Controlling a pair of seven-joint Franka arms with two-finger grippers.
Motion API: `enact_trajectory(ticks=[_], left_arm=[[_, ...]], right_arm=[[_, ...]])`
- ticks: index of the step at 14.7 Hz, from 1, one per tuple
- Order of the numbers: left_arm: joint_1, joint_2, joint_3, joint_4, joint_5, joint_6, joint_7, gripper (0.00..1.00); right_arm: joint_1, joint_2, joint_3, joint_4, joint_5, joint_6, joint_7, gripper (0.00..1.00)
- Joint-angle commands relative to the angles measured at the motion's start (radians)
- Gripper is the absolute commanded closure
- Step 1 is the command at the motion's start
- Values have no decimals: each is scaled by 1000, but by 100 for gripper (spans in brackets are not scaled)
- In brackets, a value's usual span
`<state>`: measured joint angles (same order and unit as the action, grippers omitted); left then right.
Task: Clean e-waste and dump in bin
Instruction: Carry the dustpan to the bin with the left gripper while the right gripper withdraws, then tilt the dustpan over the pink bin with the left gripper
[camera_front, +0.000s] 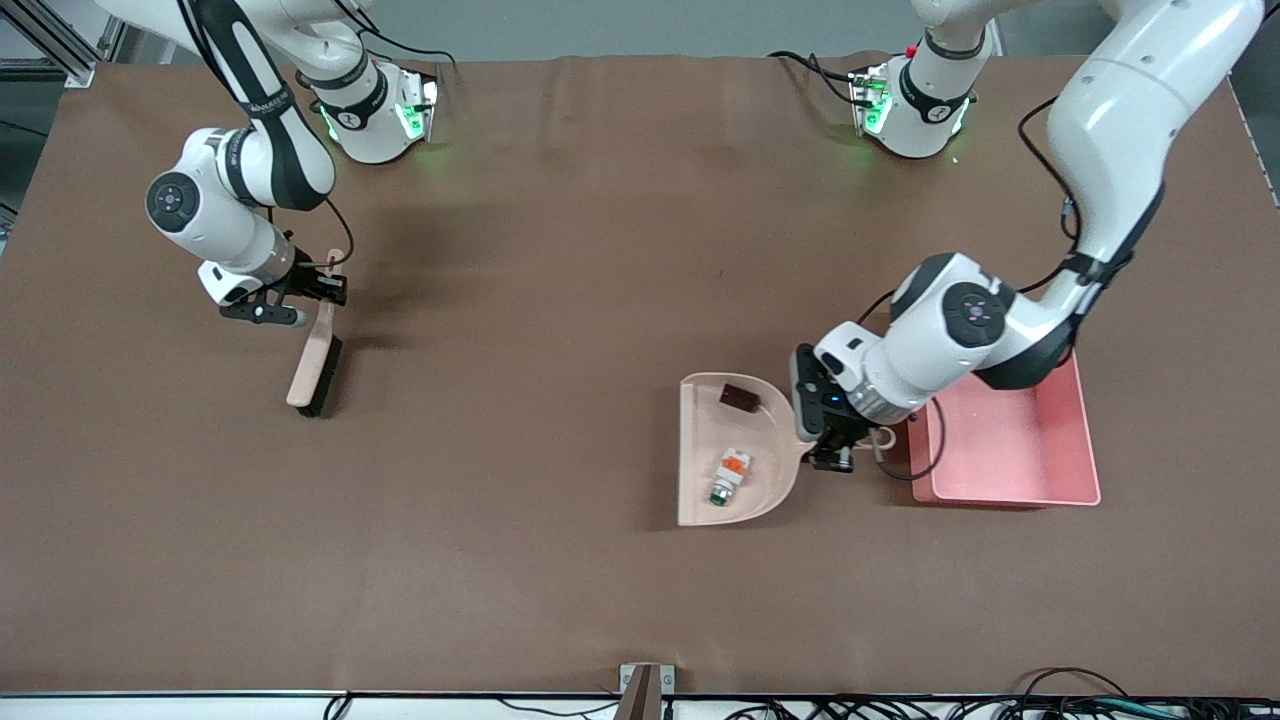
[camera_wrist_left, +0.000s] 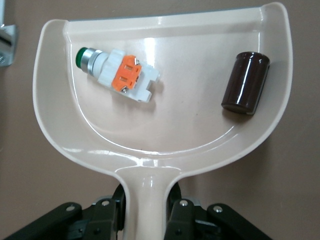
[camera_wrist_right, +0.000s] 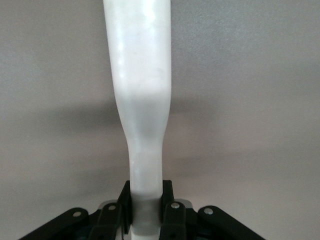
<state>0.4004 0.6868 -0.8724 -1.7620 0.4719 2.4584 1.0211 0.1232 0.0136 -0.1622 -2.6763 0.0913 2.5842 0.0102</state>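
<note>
- Left gripper (camera_front: 838, 452) is clamped tight on the dustpan (camera_wrist_left: 150, 150) handle, just beside the pink bin (camera_front: 1010, 450).
- Both e-waste bits sit inside the pan: dark maroon block (camera_wrist_left: 245, 83) and white connector piece (camera_wrist_left: 120, 74) (orange middle, green tip), well apart from each other.
- Right gripper (camera_front: 318, 290) pinches the brush (camera_front: 315, 365) handle, bristles down on the brown table (camera_front: 520, 300) toward the right arm's end.
</note>
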Motion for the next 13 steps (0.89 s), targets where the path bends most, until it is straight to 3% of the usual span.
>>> enact_trajectory(ticks=[1, 2, 3, 6, 7, 10, 13], left_arm=[[165, -27, -106, -4, 14, -76, 59, 99], [214, -27, -129, -4, 14, -93, 80, 99], [266, -27, -149, -4, 14, -117, 106, 99], [414, -27, -200, -4, 13, -165, 190, 99], [452, -26, -207, -4, 11, -179, 210, 99], [563, -26, -231, -2, 10, -237, 282, 99], [685, -26, -234, -5, 7, -283, 397, 99]], right_arm=[[-4, -28, 20, -30, -25, 36, 7, 100], [-4, -11, 20, -25, -38, 36, 5, 99], [-8, -5, 20, -21, -47, 34, 5, 89], [-20, 8, 20, -1, -47, 33, 7, 37], [-26, 8, 20, 7, -47, 34, 8, 33], [-27, 8, 21, 77, -45, 14, 20, 3], [-27, -17, 20, 163, -44, -86, 10, 0]])
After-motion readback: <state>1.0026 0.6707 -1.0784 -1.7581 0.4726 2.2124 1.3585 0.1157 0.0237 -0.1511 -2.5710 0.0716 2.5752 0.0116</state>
